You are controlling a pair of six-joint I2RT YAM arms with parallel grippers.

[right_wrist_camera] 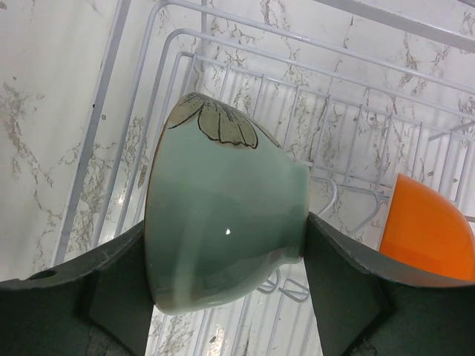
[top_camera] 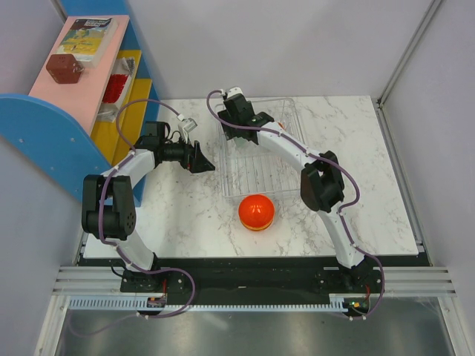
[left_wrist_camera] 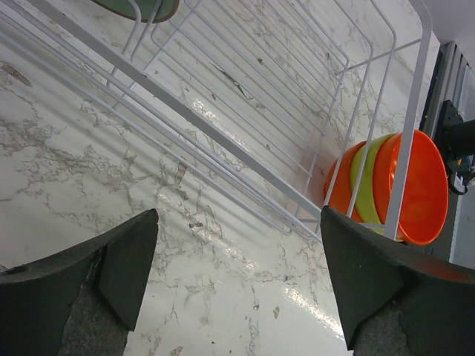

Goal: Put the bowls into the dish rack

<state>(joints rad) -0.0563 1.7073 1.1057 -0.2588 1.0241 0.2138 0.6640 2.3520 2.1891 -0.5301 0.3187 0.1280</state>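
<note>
The wire dish rack lies mid-table. My right gripper hovers over its far left corner. In the right wrist view this gripper is shut on a pale green bowl with a leaf pattern, held on its side above the rack wires, rim on one finger and foot on the other. A stack of orange bowls sits on the table just in front of the rack; a yellow-green bowl shows nested in the stack. My left gripper stands open and empty over the marble, left of the rack.
A blue and yellow shelf unit stands at the table's left edge, with a pink top holding a brown block and a packet. Grey walls close in the table on both sides and at the back.
</note>
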